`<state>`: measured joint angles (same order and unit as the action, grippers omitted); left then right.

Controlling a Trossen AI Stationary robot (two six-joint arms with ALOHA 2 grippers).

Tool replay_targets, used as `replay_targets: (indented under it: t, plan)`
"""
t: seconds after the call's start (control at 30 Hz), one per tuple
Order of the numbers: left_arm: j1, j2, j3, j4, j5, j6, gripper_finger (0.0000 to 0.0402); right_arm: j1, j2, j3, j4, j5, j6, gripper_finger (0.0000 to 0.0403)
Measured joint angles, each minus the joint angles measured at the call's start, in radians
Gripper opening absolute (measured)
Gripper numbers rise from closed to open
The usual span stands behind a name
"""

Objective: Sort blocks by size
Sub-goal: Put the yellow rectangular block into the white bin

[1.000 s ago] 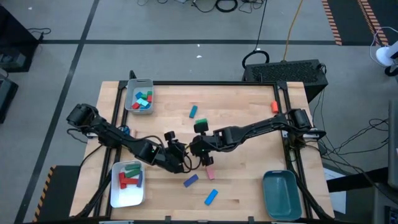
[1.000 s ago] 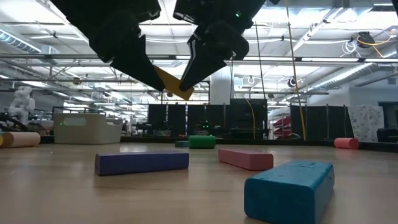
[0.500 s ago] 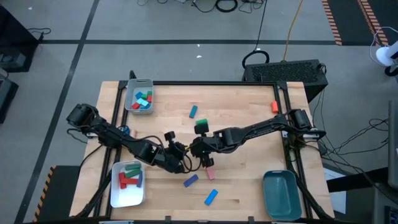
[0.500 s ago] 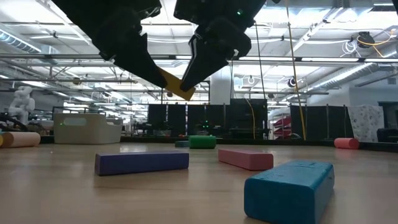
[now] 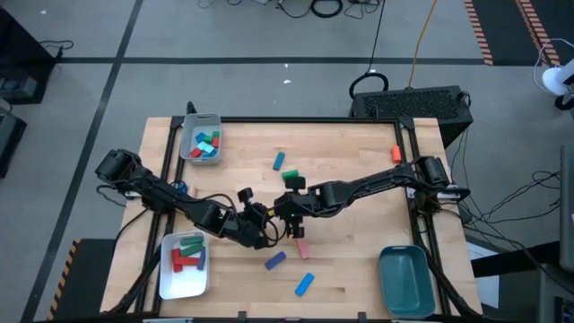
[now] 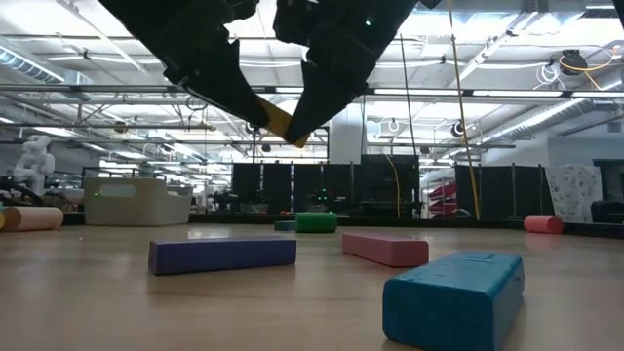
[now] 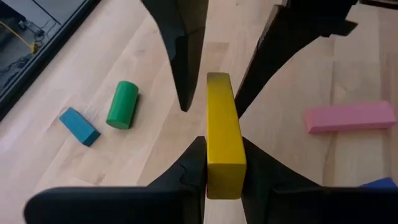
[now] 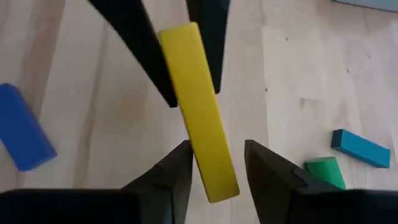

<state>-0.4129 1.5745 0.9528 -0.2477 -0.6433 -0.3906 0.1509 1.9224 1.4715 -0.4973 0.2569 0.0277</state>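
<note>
Yellow bar changes hands mid-air: left gripper clamps it, right gripper parts; next, a tray.

Bare wood around purple bar, pink bar, blue block.

Robotics lab: open hall, ceiling trusses, floor cables.

Two dark jointed arms, black tapered fingers, black cables along links
</note>
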Motion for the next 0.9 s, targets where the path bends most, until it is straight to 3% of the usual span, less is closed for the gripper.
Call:
replay_targets:
  t: [0.17,0.33,0.53,0.9]
  plan:
    - [0.009,-0.001,0.003,-0.005,-0.021,0.0,0.0061,-0.016,0.0,0.002,-0.109,0.025,0.058,0.0138]
    - [0.022,-0.002,0.003,-0.06,-0.015,-0.046,0.0061,-0.027,0.001,0.001,-0.306,0.155,0.117,0.0139]
    - [0.023,-0.002,0.003,-0.103,-0.014,-0.101,0.0061,-0.065,0.001,0.001,-0.38,0.244,0.146,0.0139]
    - [0.001,-0.002,0.003,-0.229,0.066,-0.272,0.0061,-0.203,0.0,-0.038,-0.315,0.213,-0.216,0.0139]
